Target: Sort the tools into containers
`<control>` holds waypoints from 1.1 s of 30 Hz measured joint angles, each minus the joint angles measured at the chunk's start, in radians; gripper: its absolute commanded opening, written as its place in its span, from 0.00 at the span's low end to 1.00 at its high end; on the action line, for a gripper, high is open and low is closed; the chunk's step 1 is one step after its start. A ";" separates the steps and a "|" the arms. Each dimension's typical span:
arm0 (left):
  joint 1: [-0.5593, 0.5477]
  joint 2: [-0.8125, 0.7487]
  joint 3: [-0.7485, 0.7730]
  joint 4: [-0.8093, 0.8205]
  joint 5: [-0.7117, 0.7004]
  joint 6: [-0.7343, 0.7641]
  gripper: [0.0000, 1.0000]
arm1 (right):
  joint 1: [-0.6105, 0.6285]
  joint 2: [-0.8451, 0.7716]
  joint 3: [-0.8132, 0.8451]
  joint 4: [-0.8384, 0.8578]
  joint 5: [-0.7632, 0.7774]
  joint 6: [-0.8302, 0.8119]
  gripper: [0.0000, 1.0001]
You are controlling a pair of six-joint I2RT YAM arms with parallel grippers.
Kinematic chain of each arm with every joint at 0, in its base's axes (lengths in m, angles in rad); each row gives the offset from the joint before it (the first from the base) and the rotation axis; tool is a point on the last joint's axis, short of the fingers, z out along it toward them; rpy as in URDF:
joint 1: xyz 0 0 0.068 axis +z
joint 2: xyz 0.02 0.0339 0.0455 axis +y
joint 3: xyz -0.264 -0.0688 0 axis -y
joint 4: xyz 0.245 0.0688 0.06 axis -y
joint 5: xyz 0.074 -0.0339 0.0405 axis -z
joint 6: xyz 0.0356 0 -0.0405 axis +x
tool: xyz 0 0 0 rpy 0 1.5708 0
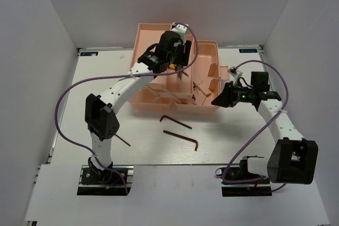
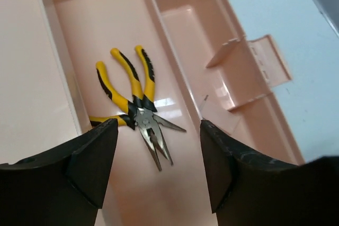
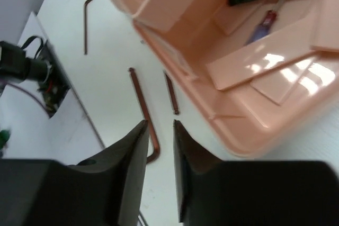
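Two yellow-handled pliers (image 2: pixel 139 104) lie crossed in a compartment of the pink toolbox (image 2: pixel 175 3), under the left gripper (image 2: pixel 159 125), whose fingers stand wide apart. Three hex keys (image 1: pixel 181 137) lie on the table (image 1: pixel 238 141) before the box. The right gripper (image 3: pixel 159 128) hangs by the box's front right corner, its fingers a narrow gap apart, holding nothing.

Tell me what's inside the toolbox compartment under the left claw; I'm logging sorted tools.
Two yellow-handled pliers lie overlapping in that compartment. Fingers of the left claw cover part of it.
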 measured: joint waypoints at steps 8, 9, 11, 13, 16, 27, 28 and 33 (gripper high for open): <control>-0.015 -0.540 -0.488 0.049 0.046 -0.013 0.00 | 0.250 -0.017 -0.015 -0.074 0.057 -0.243 0.00; -0.016 -0.654 -0.575 0.048 0.026 -0.028 0.00 | 0.297 -0.023 -0.027 -0.074 0.087 -0.268 0.02; -0.015 -0.869 -0.722 0.040 -0.024 -0.081 0.20 | 0.396 -0.024 -0.050 -0.070 0.155 -0.304 0.13; -0.015 -1.045 -0.836 -0.012 -0.077 -0.145 0.52 | 0.494 -0.004 -0.068 -0.063 0.231 -0.334 0.26; -0.014 -1.195 -0.979 -0.097 -0.153 -0.294 0.68 | 0.621 0.059 -0.074 -0.047 0.352 -0.364 0.31; -0.006 -1.228 -1.288 -0.375 -0.223 -0.653 0.91 | 0.849 0.198 -0.079 0.025 0.665 -0.378 0.42; -0.005 -1.226 -1.294 -0.377 -0.225 -0.669 0.91 | 0.861 0.210 -0.079 0.027 0.677 -0.378 0.42; -0.003 -1.206 -1.338 -0.369 -0.226 -0.725 0.92 | 0.918 0.265 -0.079 0.029 0.719 -0.378 0.44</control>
